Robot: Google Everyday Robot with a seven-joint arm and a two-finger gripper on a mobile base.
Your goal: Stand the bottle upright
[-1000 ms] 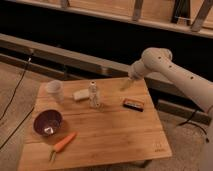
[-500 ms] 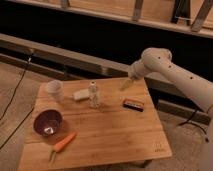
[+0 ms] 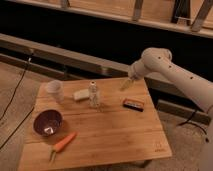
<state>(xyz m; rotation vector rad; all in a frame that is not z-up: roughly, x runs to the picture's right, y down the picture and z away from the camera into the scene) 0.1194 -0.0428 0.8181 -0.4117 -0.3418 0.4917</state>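
Note:
The small clear bottle (image 3: 93, 94) with a white cap stands upright near the back middle of the wooden table (image 3: 115, 135). My gripper (image 3: 125, 84) hangs at the end of the white arm (image 3: 170, 70) over the table's back right edge, well to the right of the bottle and apart from it. It holds nothing that I can see.
A whitish cup (image 3: 55, 90) stands at the back left. A pale flat block (image 3: 80, 94) lies just left of the bottle. A dark flat bar (image 3: 133, 104) lies right of it. A purple bowl (image 3: 47, 123) and a carrot (image 3: 63, 143) sit at the front left.

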